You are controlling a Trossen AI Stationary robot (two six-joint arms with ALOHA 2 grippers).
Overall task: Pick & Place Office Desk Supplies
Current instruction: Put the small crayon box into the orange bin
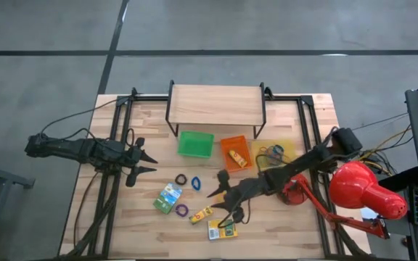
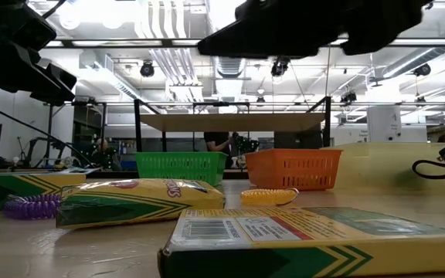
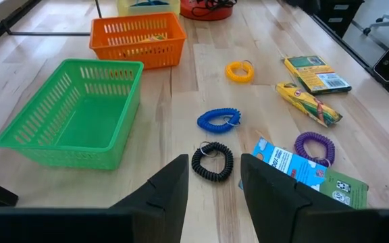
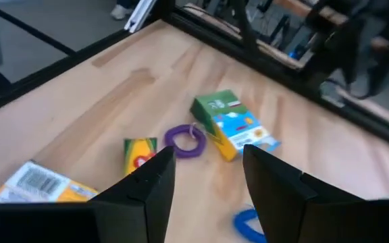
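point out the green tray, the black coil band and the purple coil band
green tray (image 3: 19, 138), left wrist view, near rim
black coil band (image 3: 212, 161), left wrist view, coil's near side
purple coil band (image 4: 186, 142), right wrist view, loop's edge

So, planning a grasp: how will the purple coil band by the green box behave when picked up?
The purple coil band looks springy and open, so it would probably flex under a pinch. It seems light and may slide on the smooth wooden table. Lying flat, it is unlikely to roll.

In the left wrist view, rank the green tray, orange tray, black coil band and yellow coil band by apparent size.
1. green tray
2. orange tray, though it sits farther from the camera
3. black coil band
4. yellow coil band, also farther off
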